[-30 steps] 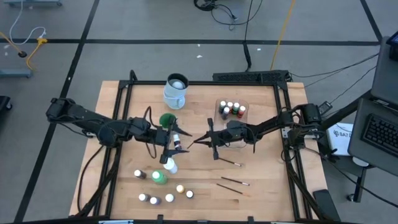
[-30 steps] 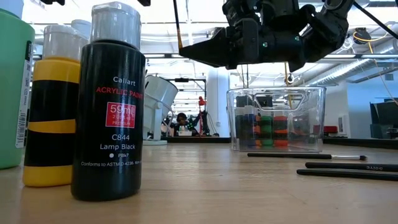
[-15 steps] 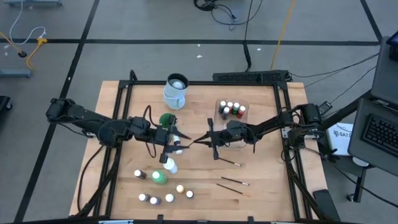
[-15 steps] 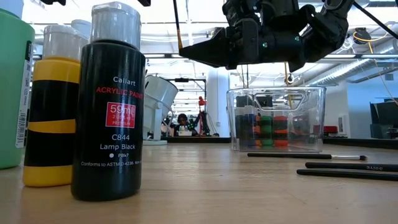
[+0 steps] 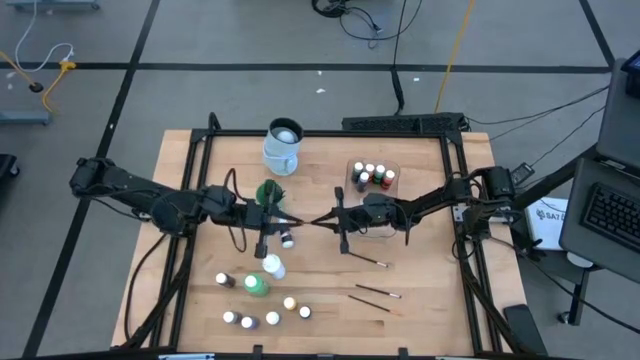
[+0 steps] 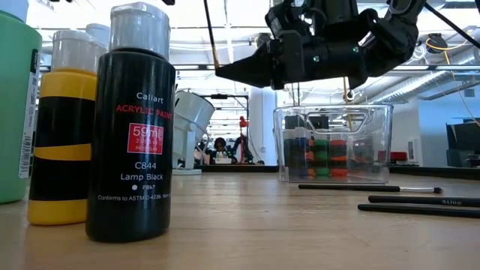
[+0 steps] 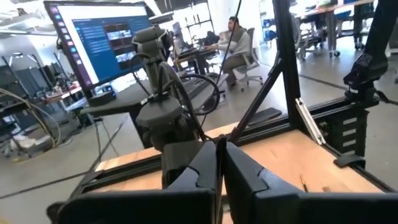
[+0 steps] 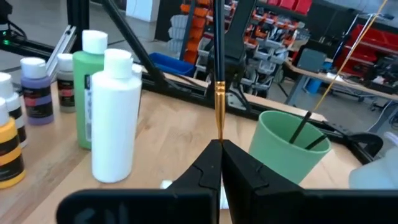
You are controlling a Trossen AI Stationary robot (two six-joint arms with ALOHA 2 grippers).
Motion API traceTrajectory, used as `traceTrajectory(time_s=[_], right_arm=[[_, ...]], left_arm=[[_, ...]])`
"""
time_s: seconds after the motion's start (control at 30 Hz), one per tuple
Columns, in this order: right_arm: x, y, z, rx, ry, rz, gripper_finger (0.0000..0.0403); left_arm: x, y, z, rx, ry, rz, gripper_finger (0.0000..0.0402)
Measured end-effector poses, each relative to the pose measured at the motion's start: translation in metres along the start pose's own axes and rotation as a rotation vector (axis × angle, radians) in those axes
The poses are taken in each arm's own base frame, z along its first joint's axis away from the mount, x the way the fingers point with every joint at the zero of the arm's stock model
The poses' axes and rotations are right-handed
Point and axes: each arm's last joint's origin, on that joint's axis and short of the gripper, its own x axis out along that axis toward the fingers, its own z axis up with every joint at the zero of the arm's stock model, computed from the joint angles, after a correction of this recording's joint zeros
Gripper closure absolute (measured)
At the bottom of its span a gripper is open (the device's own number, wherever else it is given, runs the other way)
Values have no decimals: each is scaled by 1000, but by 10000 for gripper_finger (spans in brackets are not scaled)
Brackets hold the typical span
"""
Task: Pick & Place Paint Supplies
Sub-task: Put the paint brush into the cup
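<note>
Brush (image 8: 218,93) spans mid-worktop (image 5: 420,300) between both arms, beside a green cup (image 5: 268,192) and white bottle (image 5: 272,266). Left gripper (image 5: 283,220) and right gripper (image 5: 322,220), arms stretched inward, each pinch one end.

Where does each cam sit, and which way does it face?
High: overhead, straight down on the table; both arms, left gripper, right gripper.
Low: table-top height, level past the black bottle; right arm overhead.
Left wrist: faces the right arm; own gripper shut in front.
Right wrist: faces the green cup; own gripper pinches the brush.
Shared: both wrist views show the brush.
</note>
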Motion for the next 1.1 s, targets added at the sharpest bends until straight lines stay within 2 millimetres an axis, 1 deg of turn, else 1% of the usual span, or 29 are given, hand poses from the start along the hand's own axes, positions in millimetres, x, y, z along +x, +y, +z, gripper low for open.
traceTrajectory(time_s=[0.23,0.5,0.57,0.63,0.77,0.9,1.0,1.1], right_arm=[[0,-1,2,-2,-17,-8,399],[0,1,2,-32,-17,-1,399],[0,3,2,-36,-17,2,399],[0,5,3,-36,-19,7,399],[0,7,4,-52,-26,9,399],[0,6,4,-48,-33,5,399],[0,6,4,-44,-26,8,398],[0,6,4,-44,-27,9,398]], left_arm=[[-18,3,7,-1,50,-17,399],[-22,-2,9,22,57,-24,400],[-22,-2,9,39,80,29,400],[-25,1,14,49,139,125,401],[-30,11,34,33,281,321,401],[-32,14,47,-8,408,321,401],[-36,15,45,-35,477,345,401],[-38,17,35,-31,524,392,401]])
